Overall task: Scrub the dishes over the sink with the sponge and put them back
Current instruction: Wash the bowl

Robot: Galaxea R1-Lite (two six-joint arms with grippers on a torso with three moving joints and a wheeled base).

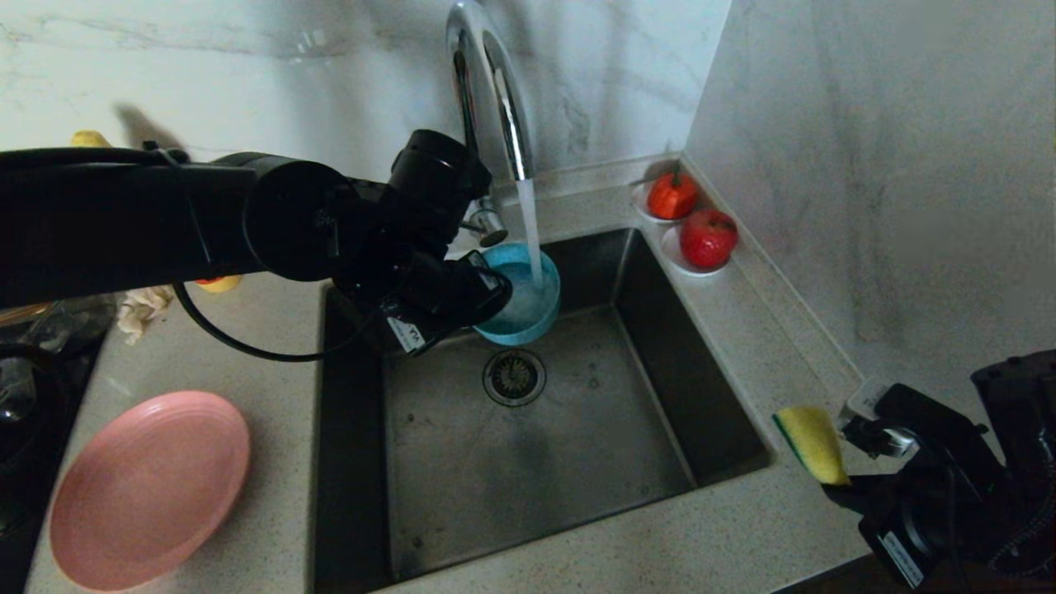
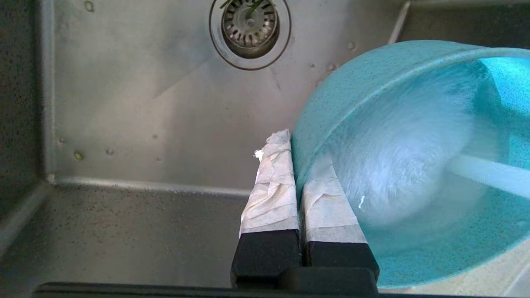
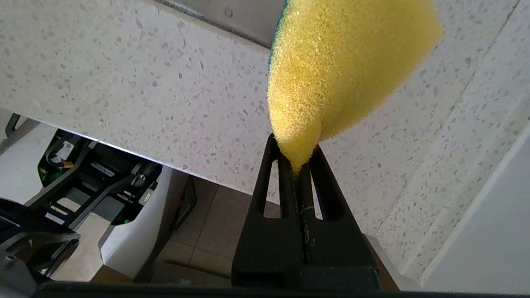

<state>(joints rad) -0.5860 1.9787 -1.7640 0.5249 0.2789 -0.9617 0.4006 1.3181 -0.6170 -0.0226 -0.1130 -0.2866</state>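
Observation:
My left gripper (image 1: 487, 289) (image 2: 296, 159) is shut on the rim of the teal bowl (image 1: 524, 305) (image 2: 414, 165), one taped finger outside and one inside. It holds the bowl tilted above the sink (image 1: 528, 445) (image 2: 136, 103), and water from the tap (image 1: 495, 91) streams into it. My right gripper (image 1: 833, 487) (image 3: 298, 159) is shut on a corner of the yellow sponge (image 1: 813, 441) (image 3: 343, 62), above the counter at the sink's front right corner. The pink plate (image 1: 148, 487) lies on the counter left of the sink. The spoon is out of view.
Two white saucers with red fruit (image 1: 689, 223) stand at the sink's back right corner. The drain strainer (image 1: 513, 377) (image 2: 249, 29) sits mid-basin. A beige rag (image 1: 140, 309) and a glass pot (image 1: 33, 355) are at the far left. Walls close in behind and on the right.

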